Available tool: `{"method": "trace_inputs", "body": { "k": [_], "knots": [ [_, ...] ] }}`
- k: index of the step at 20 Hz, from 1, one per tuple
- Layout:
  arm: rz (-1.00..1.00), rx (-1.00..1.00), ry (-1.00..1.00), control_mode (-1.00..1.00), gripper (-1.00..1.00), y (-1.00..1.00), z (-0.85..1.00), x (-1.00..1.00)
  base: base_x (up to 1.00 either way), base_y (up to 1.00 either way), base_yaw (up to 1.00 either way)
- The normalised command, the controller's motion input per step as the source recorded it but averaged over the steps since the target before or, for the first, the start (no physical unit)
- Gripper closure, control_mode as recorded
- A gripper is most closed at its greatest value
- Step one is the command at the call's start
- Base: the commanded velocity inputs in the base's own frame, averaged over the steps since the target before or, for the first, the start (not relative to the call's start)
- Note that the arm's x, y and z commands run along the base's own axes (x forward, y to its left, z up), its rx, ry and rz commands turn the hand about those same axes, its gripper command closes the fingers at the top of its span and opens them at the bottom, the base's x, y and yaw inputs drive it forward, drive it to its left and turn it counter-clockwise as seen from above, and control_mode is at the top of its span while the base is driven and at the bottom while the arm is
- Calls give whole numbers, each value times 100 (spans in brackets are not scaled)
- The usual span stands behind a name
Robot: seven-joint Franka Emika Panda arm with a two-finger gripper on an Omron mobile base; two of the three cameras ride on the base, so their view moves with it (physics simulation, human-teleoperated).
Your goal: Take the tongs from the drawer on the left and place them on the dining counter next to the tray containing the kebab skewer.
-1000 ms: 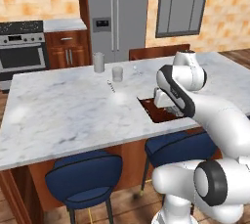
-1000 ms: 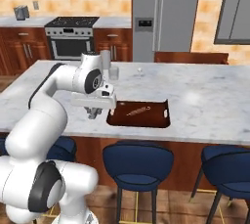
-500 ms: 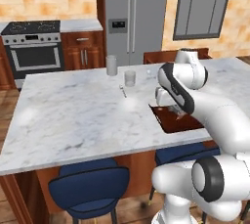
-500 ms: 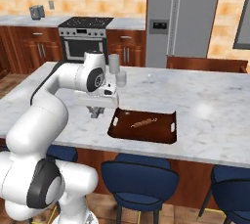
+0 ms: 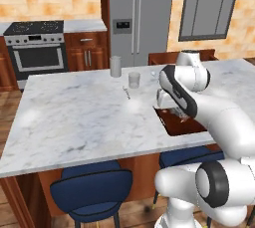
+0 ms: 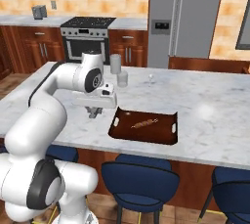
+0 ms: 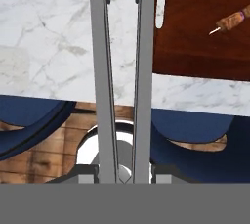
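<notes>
Pincer [image 6: 93, 112] apparently gripping tongs [image 7: 122, 71], beside tray [image 6: 116, 126], above dining counter [image 6: 215, 120]

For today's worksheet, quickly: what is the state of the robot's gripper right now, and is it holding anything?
Gripper: shut on the tongs, held above the dining counter just beside the tray.

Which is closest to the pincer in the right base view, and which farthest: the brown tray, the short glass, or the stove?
From the pincer, which holds the tongs:
1. Brown tray, just beside it on the counter, toward the fridge side.
2. Short glass, farther back on the counter, next to a taller cup.
3. Stove, against the back wall, well beyond the counter.
</notes>
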Motion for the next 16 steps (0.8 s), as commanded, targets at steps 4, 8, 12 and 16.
{"method": "trace_inputs", "body": {
  "k": [4, 8, 12, 16],
  "knots": [
    [0, 0, 0, -100, 100, 0, 0, 5, 0, 0, 0],
    [0, -3, 25, -100, 100, 15, 0, 76, 0, 0, 0],
    [0, -7, 25, -100, 100, 26, 0, 100, 0, 0, 0],
    [0, 0, 3, -100, 100, 4, -22, 70, 0, 0, 0]
  ]
}}
